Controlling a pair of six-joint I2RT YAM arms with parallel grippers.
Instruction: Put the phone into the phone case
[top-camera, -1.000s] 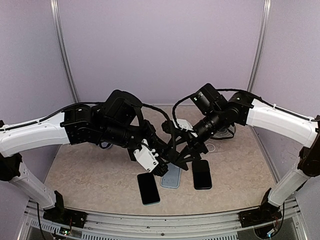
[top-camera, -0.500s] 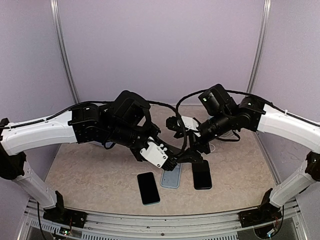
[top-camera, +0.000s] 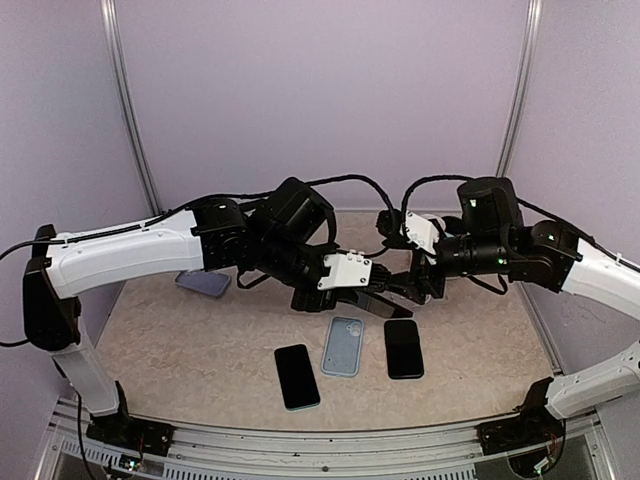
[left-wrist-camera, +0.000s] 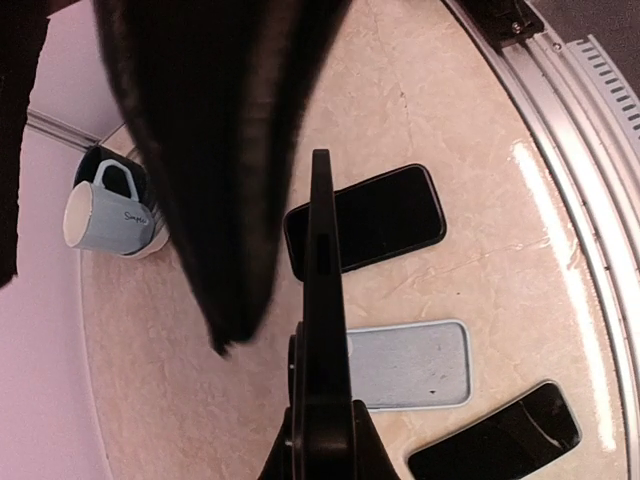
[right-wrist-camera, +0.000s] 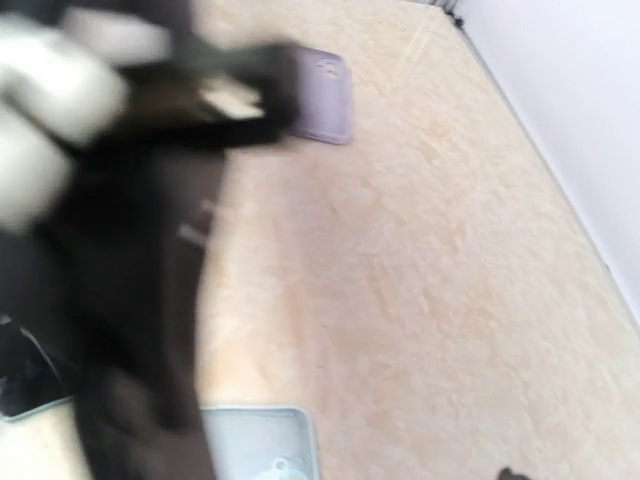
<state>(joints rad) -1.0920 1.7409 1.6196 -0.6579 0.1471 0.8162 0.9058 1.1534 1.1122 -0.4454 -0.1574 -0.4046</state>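
1. Left gripper (top-camera: 378, 303) and right gripper (top-camera: 408, 290) meet above the blue phone case (top-camera: 342, 346); their grip cannot be told.
2. Black phone (top-camera: 404, 348) lies just right of the case, second black phone (top-camera: 297, 377) near its left.
3. Mug (left-wrist-camera: 108, 211), well apart from the case, seems to read "Simple".

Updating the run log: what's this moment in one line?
left arm, right arm: raised, meeting over centre; light blue case: flat; left black phone, right black phone: flanking case, uncased; grip: unclear
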